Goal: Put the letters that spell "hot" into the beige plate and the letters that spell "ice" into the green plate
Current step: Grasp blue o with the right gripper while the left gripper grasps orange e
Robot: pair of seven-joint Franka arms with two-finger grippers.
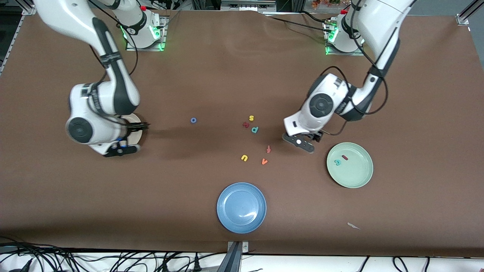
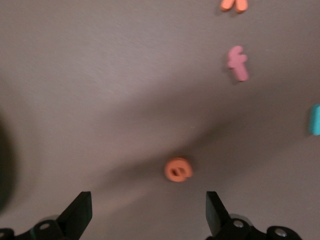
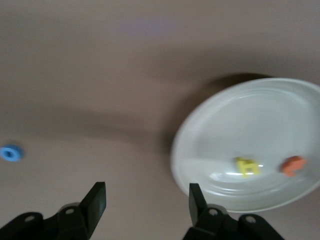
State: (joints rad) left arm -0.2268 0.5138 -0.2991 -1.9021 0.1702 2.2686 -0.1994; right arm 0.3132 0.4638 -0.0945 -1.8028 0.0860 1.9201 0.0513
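1. The left hand (image 2: 147,200) is seen low in the left wrist view, its two dark fingers spread wide with nothing between them.
2. The small orange round foam "e" (image 2: 178,169) is seen on the bare brown worktop (image 1: 211,68), just ahead of the gap between those fingers and touched by neither.
3. The pale mint-green round plate (image 1: 357,176) is found at mid-height of the front view, toward the left arm's end, close beside the left arm's wrist.
4. Two letters are held in it: the teal foam "c" (image 1: 337,162) and the dark red bar-like "i" (image 1: 344,156), near each other but apart.
5. The right hand (image 3: 146,195) is shown at the bottom of the right wrist view with its fingers parted and empty, over bare worktop at the edge of the cream-beige round plate (image 3: 240,115).
6. The yellow foam "h" (image 3: 246,166) and the orange "t" (image 3: 292,165) are seen lying inside that plate.
7. The blue ring-shaped "o" (image 1: 193,120) is left on the worktop near the centre of the front view, well apart from both plates.
8. The blue round plate (image 1: 224,196) is seen at the lower centre of the front view.
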